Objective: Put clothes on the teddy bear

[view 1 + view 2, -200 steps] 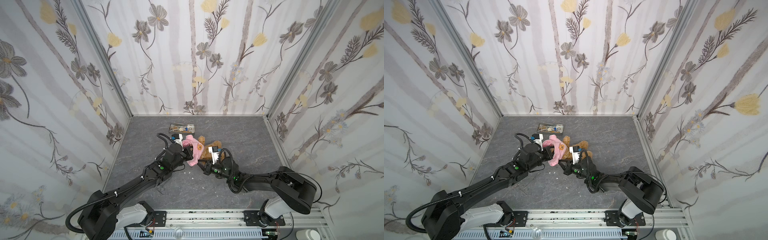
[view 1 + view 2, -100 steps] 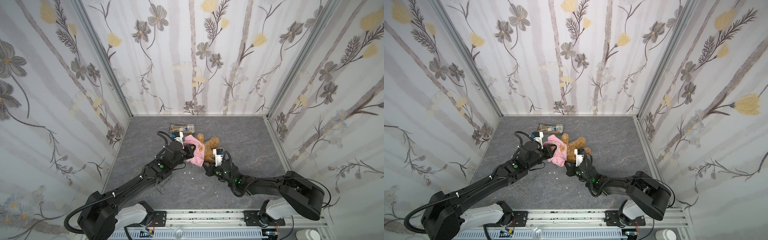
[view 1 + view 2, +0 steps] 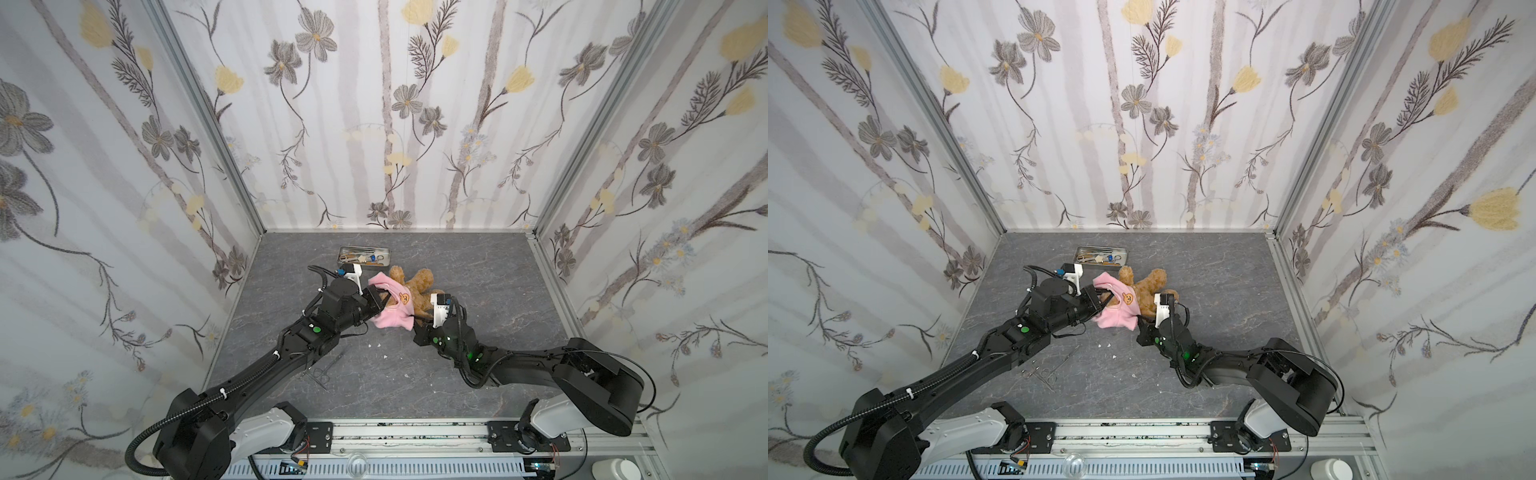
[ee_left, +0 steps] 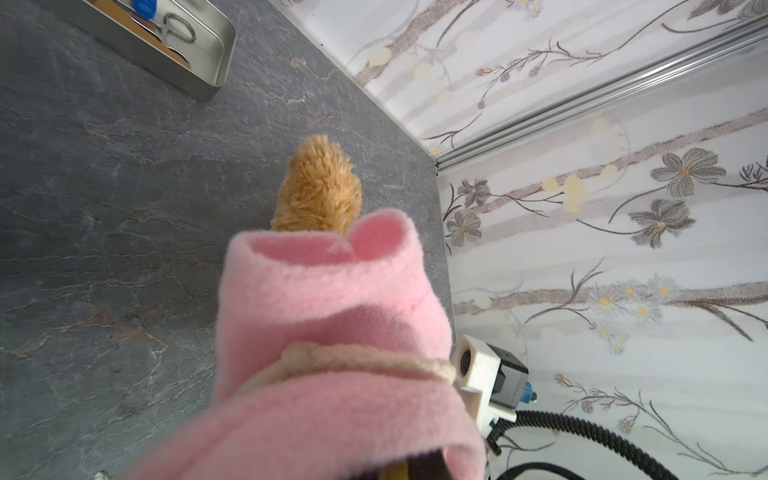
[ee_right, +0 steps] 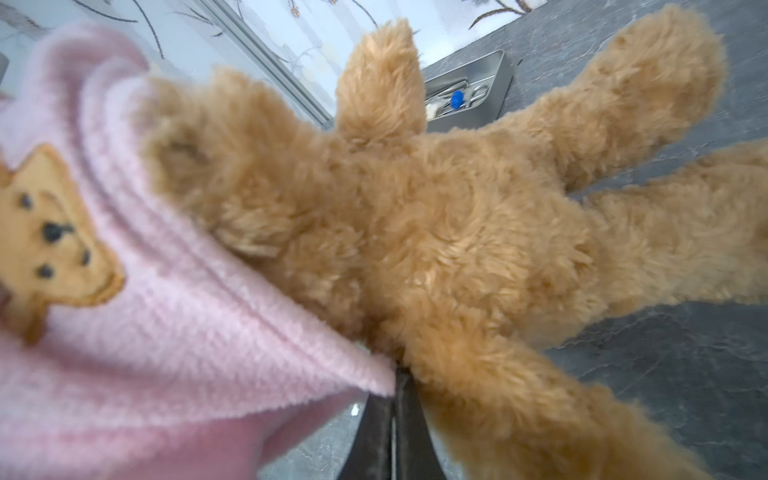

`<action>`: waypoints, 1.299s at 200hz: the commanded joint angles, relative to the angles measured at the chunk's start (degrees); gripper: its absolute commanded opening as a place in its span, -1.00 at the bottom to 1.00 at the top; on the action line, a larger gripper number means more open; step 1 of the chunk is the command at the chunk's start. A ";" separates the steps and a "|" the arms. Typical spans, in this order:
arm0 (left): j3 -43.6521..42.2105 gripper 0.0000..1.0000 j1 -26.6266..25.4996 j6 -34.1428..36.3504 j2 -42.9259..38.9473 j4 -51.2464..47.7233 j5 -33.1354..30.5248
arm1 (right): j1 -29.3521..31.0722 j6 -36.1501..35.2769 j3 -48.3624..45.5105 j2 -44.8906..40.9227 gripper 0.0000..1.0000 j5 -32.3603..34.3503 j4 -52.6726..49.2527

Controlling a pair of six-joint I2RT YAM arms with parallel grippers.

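- Nearest the front edge, a pair of steel forceps [image 3: 322, 372] is seen lying flat on the grey counter [image 3: 478, 266], and a few white scraps [image 3: 376, 345] are scattered just beyond it.
- Further in, the right hand [image 3: 414, 319] is held low over the counter. Its fingers [image 5: 395, 415] are pressed fully together, and the hem of the pink shirt [image 3: 395, 313] is pinched at their tips.
- From the opposite side, the left hand [image 3: 383, 304] is clamped shut on the other end of the same shirt. In the left wrist view the fleece is draped over its fingers, so they are mostly hidden.
- An orange bear-face emblem [image 3: 404, 297] is shown on the upper side of the shirt.
- The teddy bear [image 3: 419, 286] is found near the middle of the counter, between the two hands. One end of it is tucked inside the shirt, and its fluffy limbs are left bare and splayed toward the back.
- Whether the bear is resting on the counter or is lifted off it cannot be told.
- Just behind the bear, but apart from it, a metal tray [image 3: 365, 247] of small instruments is set on the counter.
- At the very back, the space is closed off by a floral wall [image 3: 386, 124].
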 commanded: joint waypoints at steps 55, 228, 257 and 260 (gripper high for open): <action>-3.01 -1.00 1.39 28.17 1.04 11.10 3.46 | -8.08 -17.26 -0.10 -6.67 -0.63 -22.59 -8.68; -11.54 -1.00 1.86 60.54 -2.79 18.94 20.36 | -17.66 1.86 6.89 -8.50 -0.20 -51.55 -2.19; -11.59 -1.00 1.83 61.05 -2.75 18.99 20.36 | -16.66 2.88 7.76 -6.26 -0.38 -51.06 -1.15; -11.60 -1.00 1.84 61.09 -2.77 18.96 20.36 | -16.59 2.97 7.79 -6.04 -0.40 -51.05 -1.03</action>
